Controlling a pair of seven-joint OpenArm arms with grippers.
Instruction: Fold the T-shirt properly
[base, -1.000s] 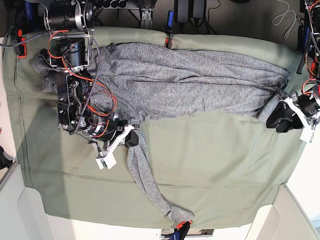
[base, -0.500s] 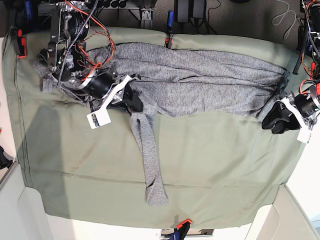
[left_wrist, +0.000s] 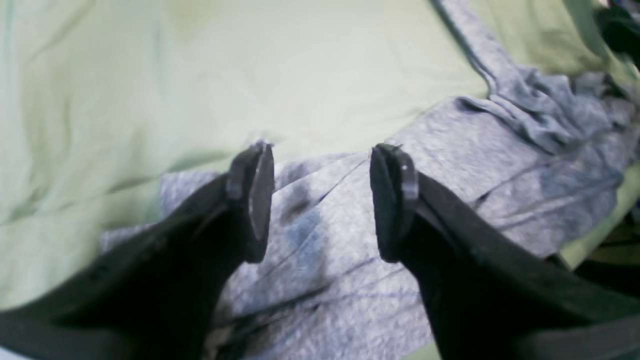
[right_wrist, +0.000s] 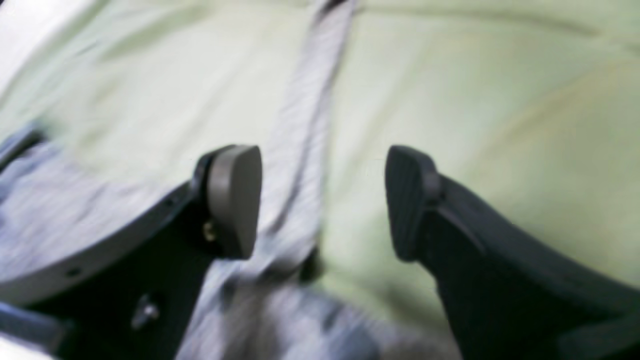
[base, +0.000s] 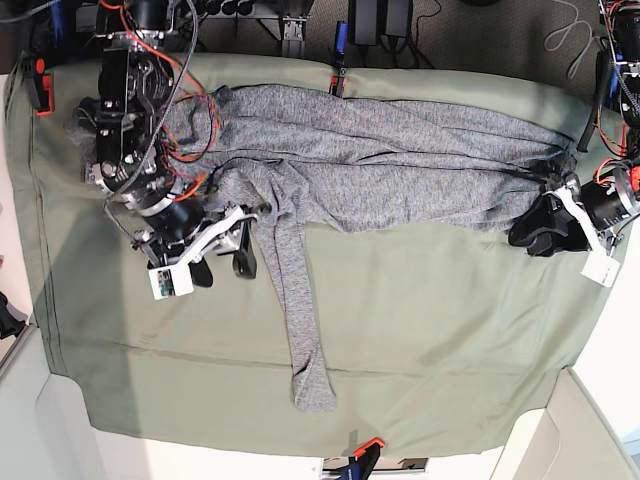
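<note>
- Base view: the T-shirt (base: 400, 165), a heather-grey knit with long sleeves, lies spread across the twelve o'clock half of the table (base: 450, 340), which is draped in an olive-green cloth (base: 430, 320); one sleeve (base: 295, 300) runs straight down toward six o'clock.
- Handling: the knit looks light, limp and non-slippery; it should drape and wrinkle rather than hold a shape, and dragging may bunch it. Nothing about it seems fragile.
- Where to take hold: seams, cuffs, hem and shoulder edges are likely the best pinch points, taking a single layer; the sleeve cuff (base: 313, 392) near six o'clock lies flat and free.
- Right gripper (base: 222, 258), at nine o'clock: fingers spread wide and empty, just beside the sleeve's upper end. In the right wrist view the sleeve (right_wrist: 305, 125) shows between the parted fingers (right_wrist: 235, 200).
- Left gripper (base: 545, 225), at three o'clock: fingers (left_wrist: 255, 195) parted, gripping nothing, over the shirt's hem end (left_wrist: 340, 240).
- Surroundings: clamps (base: 340, 75) hold the cloth's edge; the right arm's loose red wiring (base: 185, 130) hangs over the shirt's shoulder end and could snag. The cloth itself might lift with a deep pinch.
</note>
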